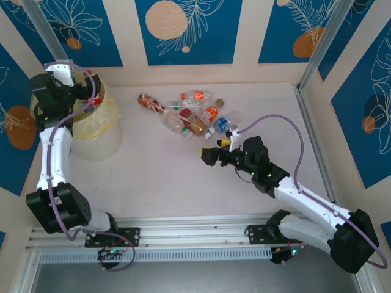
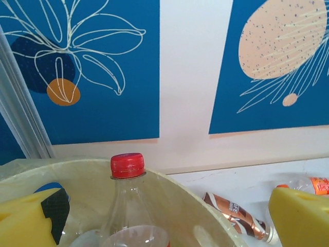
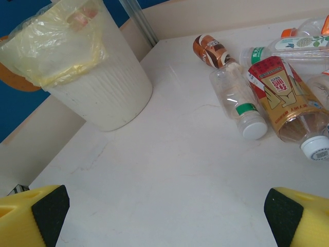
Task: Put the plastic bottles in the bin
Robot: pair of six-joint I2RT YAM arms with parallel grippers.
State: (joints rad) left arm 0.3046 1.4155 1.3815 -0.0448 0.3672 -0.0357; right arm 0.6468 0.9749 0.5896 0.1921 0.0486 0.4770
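Left fingers (image 2: 31, 218) wide above bin (image 1: 101, 143), red-capped bottle (image 2: 131, 206) upright inside, free to drop. Right fingers (image 3: 36, 213) wide right of bin, facing bottle pile (image 1: 190, 116) for pick.

Bin (image 3: 110, 98): pale matt plastic, the outer wall finely ribbed, lined with a thin, crinkled, glossy translucent bag (image 3: 56, 46) folded over the rim. Plastic bottles (image 3: 280, 95) lying to the right of the bin: clear, glossy, smooth-walled plastic with shiny printed film labels and ridged plastic caps; a red-capped bottle (image 2: 133, 216) inside the bin has the same clear, glossy plastic and a ribbed cap. Table (image 3: 169, 175) under the bin: white, smooth, matt, faintly scuffed.
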